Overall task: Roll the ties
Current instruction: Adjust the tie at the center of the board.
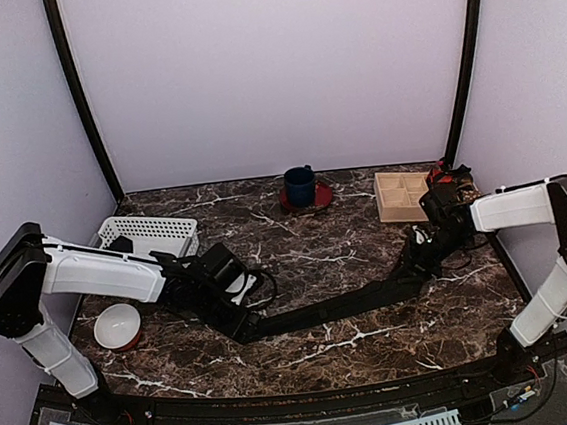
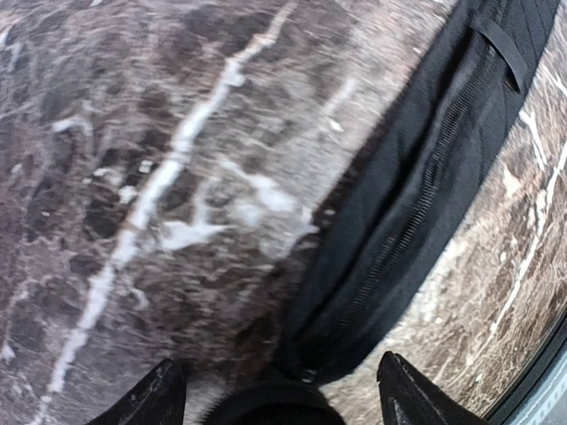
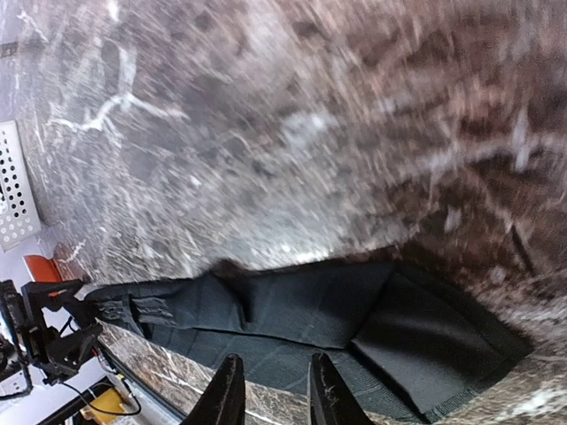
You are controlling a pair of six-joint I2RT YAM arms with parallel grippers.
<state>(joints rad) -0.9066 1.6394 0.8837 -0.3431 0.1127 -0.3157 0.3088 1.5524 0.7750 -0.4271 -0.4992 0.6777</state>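
One black tie (image 1: 343, 305) lies flat across the marble table (image 1: 308, 255), narrow end at the left and wide end at the right. My left gripper (image 1: 236, 321) is over the narrow end. In the left wrist view my left gripper (image 2: 282, 400) is wide open, with the tie's narrow end (image 2: 416, 204) lying between the fingers (image 2: 158, 398) and a dark rounded fold at the bottom edge. My right gripper (image 1: 432, 230) is over the wide end. In the right wrist view my right gripper (image 3: 275, 390) has its jaws a little apart and empty, just above the tie (image 3: 310, 314).
A white basket (image 1: 150, 233) and a white and red bowl (image 1: 119, 326) stand at the left. A blue mug on a red saucer (image 1: 301, 186) stands at the back. A wooden compartment tray (image 1: 402, 194) and a red and black object (image 1: 451, 174) are at the back right.
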